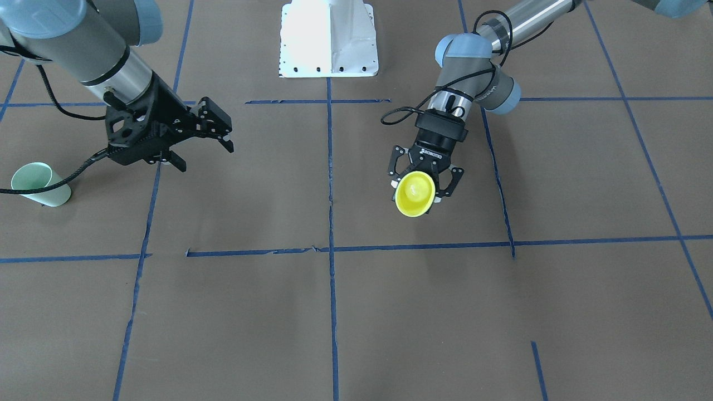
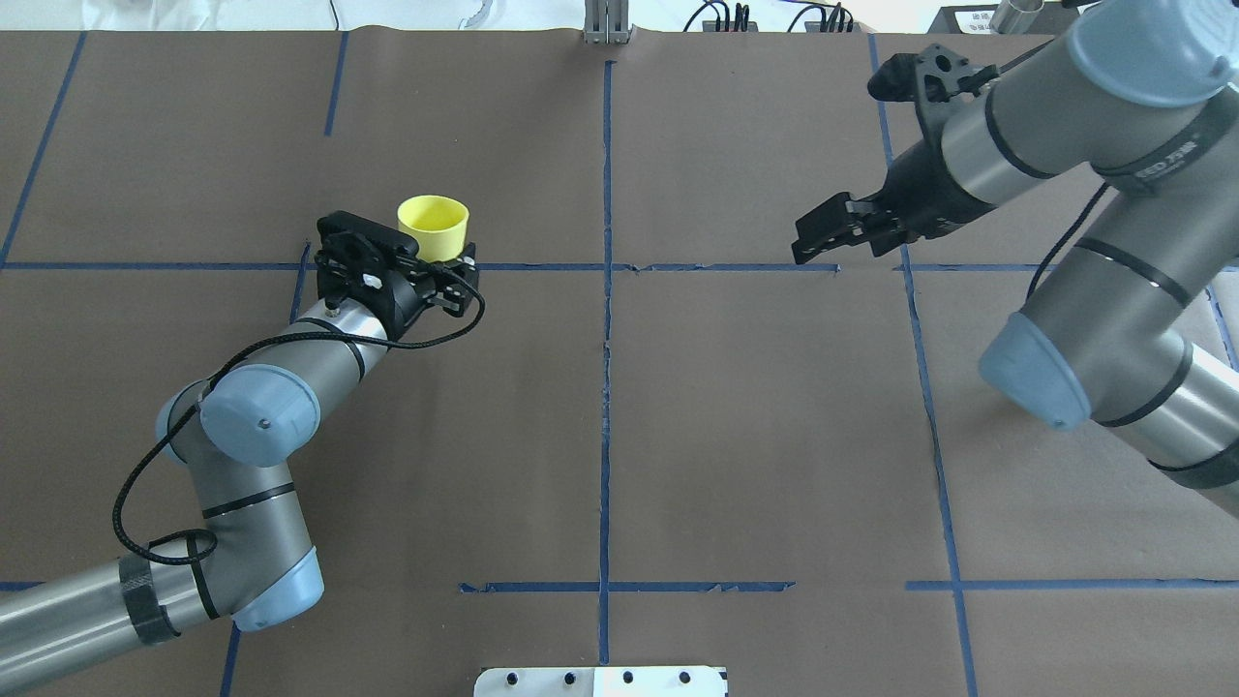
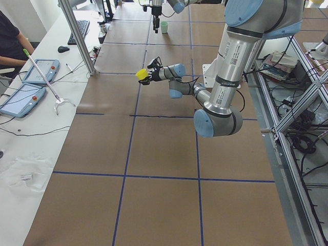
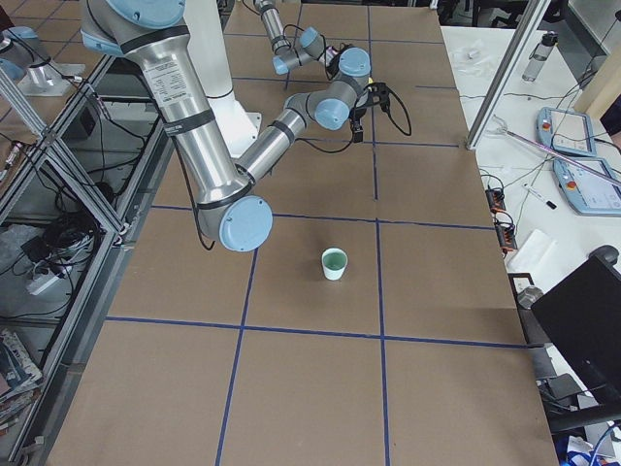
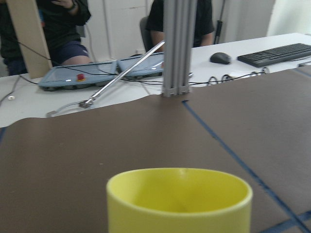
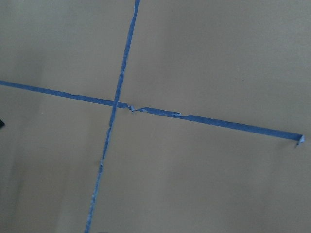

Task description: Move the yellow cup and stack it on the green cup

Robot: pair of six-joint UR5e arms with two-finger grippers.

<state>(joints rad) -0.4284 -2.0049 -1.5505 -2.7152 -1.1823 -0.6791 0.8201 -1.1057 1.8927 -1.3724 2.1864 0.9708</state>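
Observation:
The yellow cup (image 1: pixel 415 193) is held tilted in my left gripper (image 1: pixel 421 189), which is shut on its lower body, just above the table left of centre. It also shows in the overhead view (image 2: pixel 434 227), the left wrist view (image 5: pixel 180 199) and the exterior left view (image 3: pixel 142 75). The green cup (image 1: pixel 39 184) stands upright on the table at the far right end, also seen from the exterior right (image 4: pixel 334 263). It is hidden in the overhead view. My right gripper (image 1: pixel 204 155) is open and empty above the table, apart from the green cup; it shows overhead too (image 2: pixel 818 235).
Blue tape lines (image 1: pixel 330 167) divide the brown paper table top. The white robot base plate (image 1: pixel 328 39) sits at the robot's edge. An aluminium post (image 5: pixel 179 48), tablets (image 5: pixel 92 77), a keyboard (image 5: pixel 272 53) and seated people lie beyond the far edge.

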